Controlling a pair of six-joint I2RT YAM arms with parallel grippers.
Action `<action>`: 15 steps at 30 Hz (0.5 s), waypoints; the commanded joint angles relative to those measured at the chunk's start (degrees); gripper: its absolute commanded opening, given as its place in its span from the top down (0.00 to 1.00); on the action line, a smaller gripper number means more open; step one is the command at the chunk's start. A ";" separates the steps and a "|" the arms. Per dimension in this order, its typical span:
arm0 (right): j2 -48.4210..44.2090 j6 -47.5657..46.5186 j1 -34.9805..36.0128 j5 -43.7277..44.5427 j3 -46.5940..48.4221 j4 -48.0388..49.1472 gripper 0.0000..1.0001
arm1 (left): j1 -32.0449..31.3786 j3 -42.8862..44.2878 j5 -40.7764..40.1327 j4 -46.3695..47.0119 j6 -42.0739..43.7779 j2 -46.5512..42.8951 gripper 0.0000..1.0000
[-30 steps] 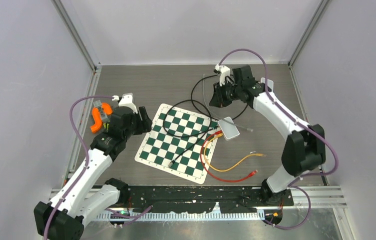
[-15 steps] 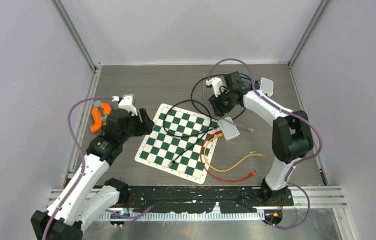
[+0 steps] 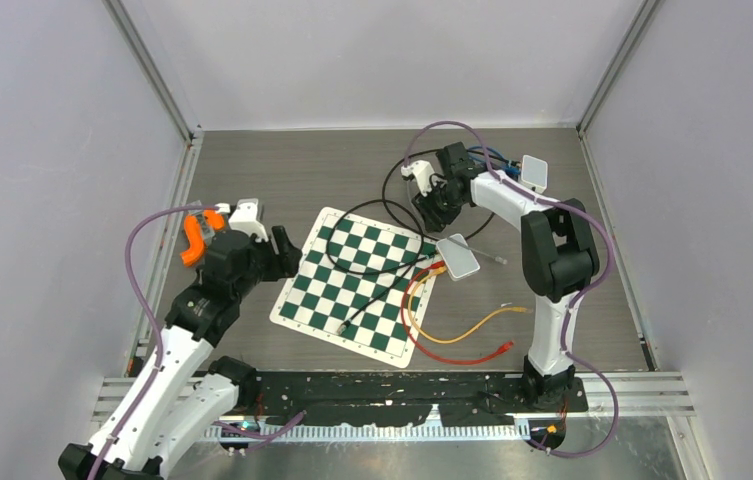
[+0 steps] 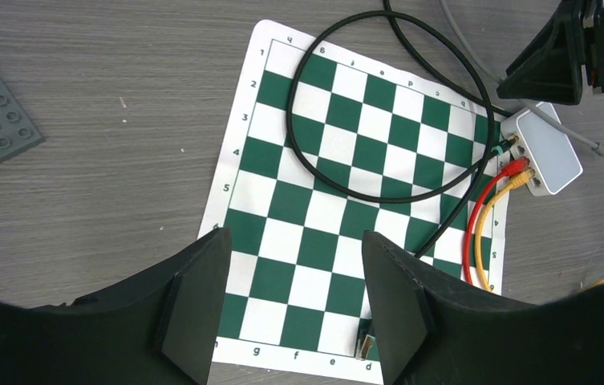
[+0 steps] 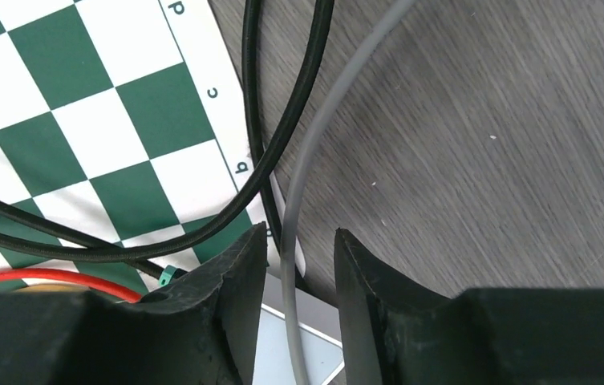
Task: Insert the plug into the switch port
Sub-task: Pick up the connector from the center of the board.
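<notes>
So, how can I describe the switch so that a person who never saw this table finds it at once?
Start from the green-and-white chessboard mat in the middle of the table. At its right corner lies the switch, a small flat pale grey box. Unlike the similar box farther back, it has a red cable and a yellow cable plugged in.

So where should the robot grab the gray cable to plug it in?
Just behind the plug at the gray cable's free end, right of the white switch. Come straight down and pinch across it: that stretch runs straight off the top of the switch, a little above the table, with bare room either side.
</notes>
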 commanded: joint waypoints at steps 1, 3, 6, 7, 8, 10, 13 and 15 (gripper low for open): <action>-2.38 -0.62 0.39 -0.59 1.02 -0.52 0.59 | 0.01 -0.03 -2.64 0.28 1.05 -1.65 0.36; -3.05 -0.44 0.35 -2.62 0.75 -0.23 0.59 | 0.01 0.03 -2.86 0.06 1.06 -1.72 0.37; -2.29 0.34 0.34 -4.20 0.34 0.32 0.59 | 0.01 -0.22 -3.43 -0.13 0.93 -2.10 0.37; -1.86 0.50 0.34 -4.63 0.12 0.62 0.59 | 0.01 -0.48 -3.43 -0.09 0.68 -2.29 0.37; -0.75 0.72 0.36 -4.46 0.21 0.47 0.60 | 0.01 -0.67 -3.24 -0.12 0.54 -2.42 0.36; 0.39 1.87 0.34 -2.91 1.94 -1.39 0.65 | 0.01 -0.68 -2.54 -0.98 0.23 -2.56 0.37; -1.34 4.87 0.30 -1.22 3.78 -3.55 0.86 | 0.01 -1.61 -0.49 -1.58 0.26 -2.95 0.37; -5.09 8.22 0.37 2.06 3.43 -3.71 0.94 | 0.01 -2.19 -0.02 -1.97 0.18 -2.98 0.37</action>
